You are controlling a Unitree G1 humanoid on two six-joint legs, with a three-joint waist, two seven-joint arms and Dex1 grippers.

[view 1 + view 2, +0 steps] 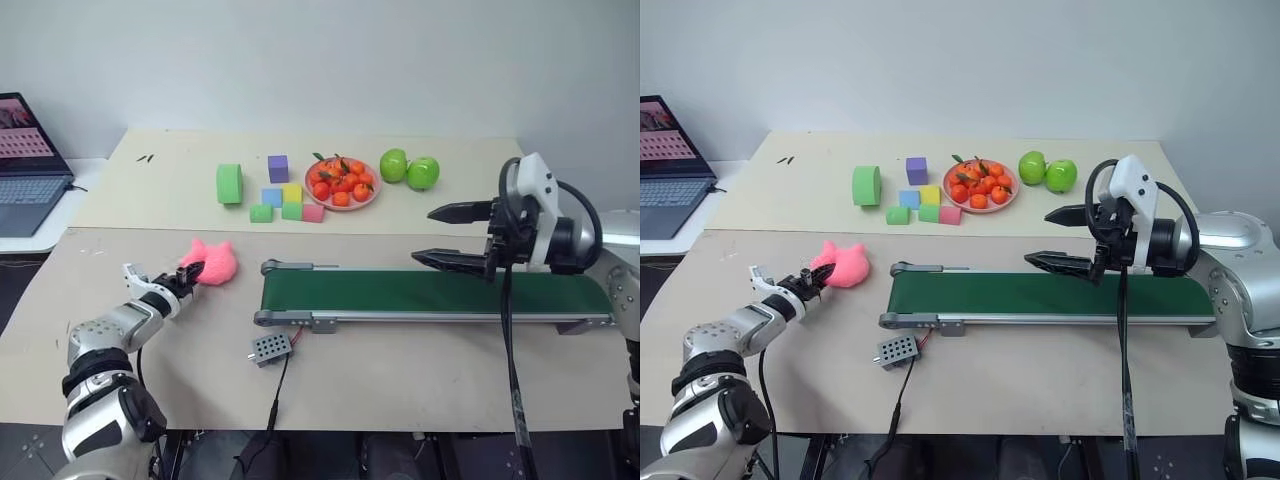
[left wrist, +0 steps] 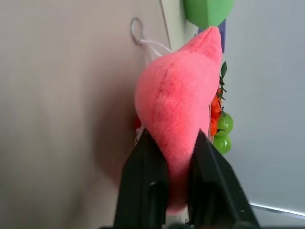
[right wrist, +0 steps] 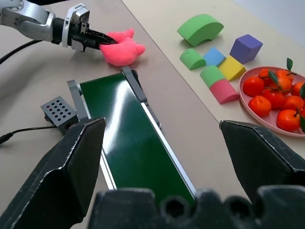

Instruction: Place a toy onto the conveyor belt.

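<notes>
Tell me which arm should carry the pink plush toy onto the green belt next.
Left. The left gripper is already shut on the round pink plush toy, on the table just off the end of the dark green conveyor belt. The right gripper hangs open above the belt.

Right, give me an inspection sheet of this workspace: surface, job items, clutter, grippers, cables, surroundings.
Surface: beige table, with a lighter board at the back.
Job's things: pink toy on the table off the belt's left end; green conveyor belt bare.
Clutter: foam blocks, green cylinder block, plate of oranges, two green apples, grey perforated box.
Grippers: left gripper shut on the toy, its fingers pinching the plush; right gripper open, above the belt's right half.
Cables: one from the perforated box over the front edge; a black one hanging from the right arm.
Surroundings: open laptop on the left; plain wall behind.
</notes>
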